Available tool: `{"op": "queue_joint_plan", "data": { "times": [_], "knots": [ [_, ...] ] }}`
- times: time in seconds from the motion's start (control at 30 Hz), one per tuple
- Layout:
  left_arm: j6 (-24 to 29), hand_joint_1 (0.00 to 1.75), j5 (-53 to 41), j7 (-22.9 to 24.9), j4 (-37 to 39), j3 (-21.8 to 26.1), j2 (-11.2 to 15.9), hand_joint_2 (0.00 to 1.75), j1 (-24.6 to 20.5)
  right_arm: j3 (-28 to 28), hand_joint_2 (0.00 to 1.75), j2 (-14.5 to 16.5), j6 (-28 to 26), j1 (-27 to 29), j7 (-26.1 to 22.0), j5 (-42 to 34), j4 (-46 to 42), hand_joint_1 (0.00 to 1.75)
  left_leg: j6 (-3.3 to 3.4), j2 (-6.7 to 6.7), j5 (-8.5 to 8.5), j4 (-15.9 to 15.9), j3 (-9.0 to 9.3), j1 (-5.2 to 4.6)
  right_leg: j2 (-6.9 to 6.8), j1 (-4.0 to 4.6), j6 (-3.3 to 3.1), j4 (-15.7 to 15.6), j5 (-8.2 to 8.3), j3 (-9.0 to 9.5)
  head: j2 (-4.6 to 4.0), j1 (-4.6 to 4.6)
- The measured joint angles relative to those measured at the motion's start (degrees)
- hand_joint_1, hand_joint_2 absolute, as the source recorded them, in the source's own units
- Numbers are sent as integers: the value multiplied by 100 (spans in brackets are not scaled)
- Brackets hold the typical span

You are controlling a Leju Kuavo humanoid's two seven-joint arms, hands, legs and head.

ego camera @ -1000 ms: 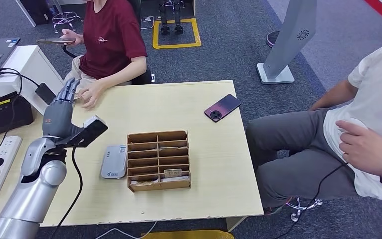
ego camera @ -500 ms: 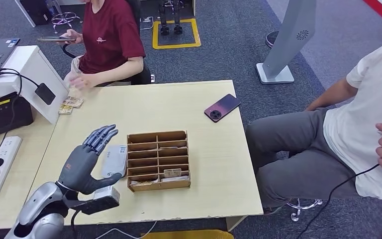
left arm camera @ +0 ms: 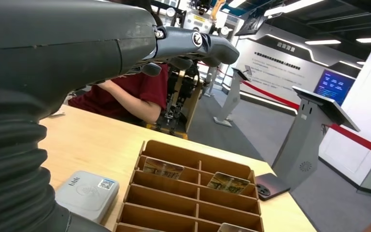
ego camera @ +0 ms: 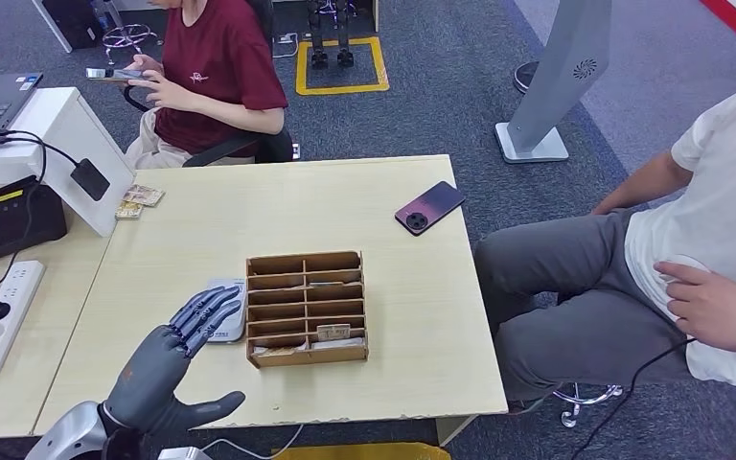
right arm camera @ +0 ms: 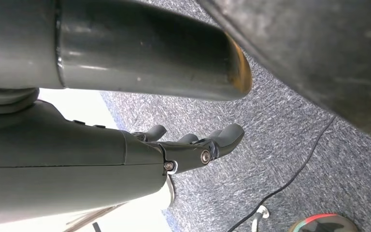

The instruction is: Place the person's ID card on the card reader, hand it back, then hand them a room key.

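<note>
Robot hand (ego camera: 168, 369): matt dark-grey plastic, smooth. Surface (ego camera: 412, 316) beneath it: pale wood-look laminate, low sheen. Card reader (ego camera: 225, 324) under the fingertips: smooth grey plastic. Divider box (ego camera: 305, 309) just beside: brown wood, matt.

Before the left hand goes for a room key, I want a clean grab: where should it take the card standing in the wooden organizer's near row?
Pinch the room key card by its top edge, from straight above. It stands on edge in the wooden organizer, with slot walls covering its faces, so only that edge is free. The left hand is empty beside it.
</note>
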Motion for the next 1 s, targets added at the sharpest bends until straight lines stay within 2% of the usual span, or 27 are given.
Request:
{"op": "queue_joint_plan", "data": {
  "times": [0.17, 0.3, 0.6, 1.0],
  "knots": [
    [61, 0, -435, 35, -31, -143, 27, 175, 205, -20, 0, 22, -10, -7, 56, 22, -5, 0, 0, -2, 0, 0, 0, 0, 0, 0, 0, -1, -1, -1, 0, 0],
    [310, 0, -1223, 398, 132, -347, -16, 175, 194, -28, 0, 23, -4, -20, 106, 43, -7, 0, 0, -7, -1, 0, -1, -1, -3, 0, 1, -2, -1, -1, 0, 1],
    [869, 0, -2301, 1208, 879, -773, -214, 175, -102, -31, 0, 81, -21, -39, 139, 97, -16, 0, 0, -6, 0, 1, 2, 0, -4, 0, 0, -1, 0, 0, 0, 0],
    [1055, 0, -2567, 1549, 1730, -909, -456, 175, -399, -35, 0, 85, -55, -40, 110, 113, -38, 0, 0, -7, 0, 1, 1, -1, -4, 0, 0, -1, -1, 0, 0, 1]
  ]
}}
